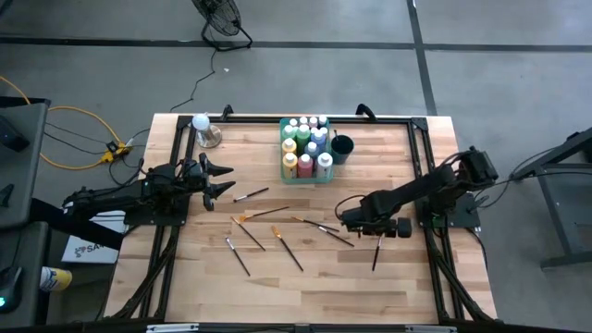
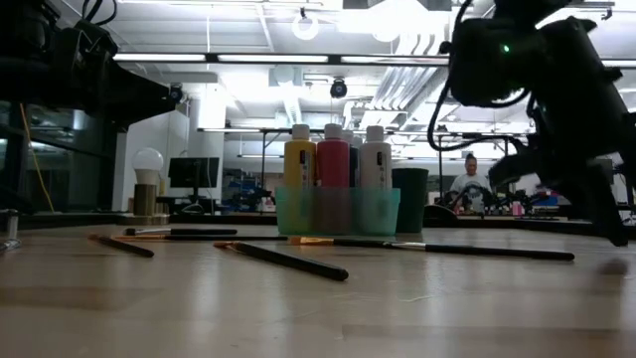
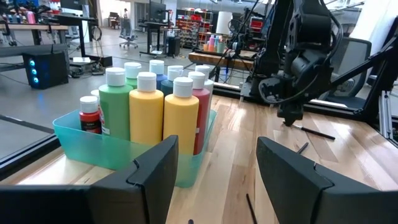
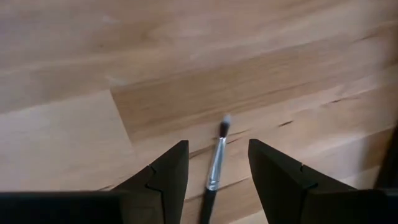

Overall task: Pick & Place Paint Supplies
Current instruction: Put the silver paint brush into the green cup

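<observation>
1. The wooden table (image 1: 305, 277) carries everything; its front half is strewn with loose paintbrushes, so most of the sorting seems not yet done.
2. The right arm reaches in low from the table's right edge. The right gripper (image 4: 217, 171) hangs over one dark-handled brush (image 4: 216, 163) with its fingers parted and empty. The brush lies flat on the wood between them, which looks like the line-up for a pick.
3. The left arm waits at the table's left edge. The left gripper (image 3: 217, 165) is spread wide, holds nothing, and points across the table toward the bottles.
4. The teal bin (image 1: 306, 174) sits at the back centre, packed with upright white-capped paint bottles (image 3: 161, 106), probably gathered there as the drop-off point.
5. A dark cup (image 1: 342, 146) stands just beside the bin's right side, a likely holder for brushes.
6. The other brushes (image 1: 265, 214) lie scattered between the two arms, one with an orange tip.
</observation>
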Controlling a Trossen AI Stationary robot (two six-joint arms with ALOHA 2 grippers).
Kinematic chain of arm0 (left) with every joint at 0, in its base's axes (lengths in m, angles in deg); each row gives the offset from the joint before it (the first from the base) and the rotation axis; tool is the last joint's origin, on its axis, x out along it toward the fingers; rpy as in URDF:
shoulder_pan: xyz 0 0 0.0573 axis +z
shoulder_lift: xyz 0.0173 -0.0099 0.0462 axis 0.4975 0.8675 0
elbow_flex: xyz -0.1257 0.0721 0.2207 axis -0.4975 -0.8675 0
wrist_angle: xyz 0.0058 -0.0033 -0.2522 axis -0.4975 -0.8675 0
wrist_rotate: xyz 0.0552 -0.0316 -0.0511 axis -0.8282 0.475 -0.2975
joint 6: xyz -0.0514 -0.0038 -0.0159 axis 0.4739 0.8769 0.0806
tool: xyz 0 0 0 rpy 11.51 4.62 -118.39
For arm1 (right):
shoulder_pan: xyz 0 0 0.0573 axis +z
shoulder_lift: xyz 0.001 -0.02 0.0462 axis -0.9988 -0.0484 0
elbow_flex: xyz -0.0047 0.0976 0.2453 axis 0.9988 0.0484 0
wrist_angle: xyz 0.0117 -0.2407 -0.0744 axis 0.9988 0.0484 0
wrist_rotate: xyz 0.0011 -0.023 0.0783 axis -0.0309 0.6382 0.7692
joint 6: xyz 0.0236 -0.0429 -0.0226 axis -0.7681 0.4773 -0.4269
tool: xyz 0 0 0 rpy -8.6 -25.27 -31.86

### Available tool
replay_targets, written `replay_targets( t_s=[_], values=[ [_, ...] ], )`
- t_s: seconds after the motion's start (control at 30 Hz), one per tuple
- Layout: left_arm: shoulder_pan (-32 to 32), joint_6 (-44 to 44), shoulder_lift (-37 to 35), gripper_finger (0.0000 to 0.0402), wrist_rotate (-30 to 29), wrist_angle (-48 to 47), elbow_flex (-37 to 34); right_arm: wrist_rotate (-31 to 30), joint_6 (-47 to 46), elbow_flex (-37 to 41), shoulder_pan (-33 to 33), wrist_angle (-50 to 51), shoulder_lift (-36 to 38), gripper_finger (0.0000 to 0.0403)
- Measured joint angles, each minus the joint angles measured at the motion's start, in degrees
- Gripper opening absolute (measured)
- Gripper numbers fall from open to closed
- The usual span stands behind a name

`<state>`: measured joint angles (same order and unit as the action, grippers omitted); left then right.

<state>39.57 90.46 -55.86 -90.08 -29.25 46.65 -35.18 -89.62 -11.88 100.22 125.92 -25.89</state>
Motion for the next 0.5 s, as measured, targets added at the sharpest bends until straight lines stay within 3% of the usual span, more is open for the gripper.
replay_targets(
  t_s=[0.5],
  values=[
    [0.0, -0.02, 0.01, 0.0211, 0.0, 0.0, 0.0, -2.75, -0.52, 2.37, -1.19, 0.93, 0.11, 0.016]
  ],
)
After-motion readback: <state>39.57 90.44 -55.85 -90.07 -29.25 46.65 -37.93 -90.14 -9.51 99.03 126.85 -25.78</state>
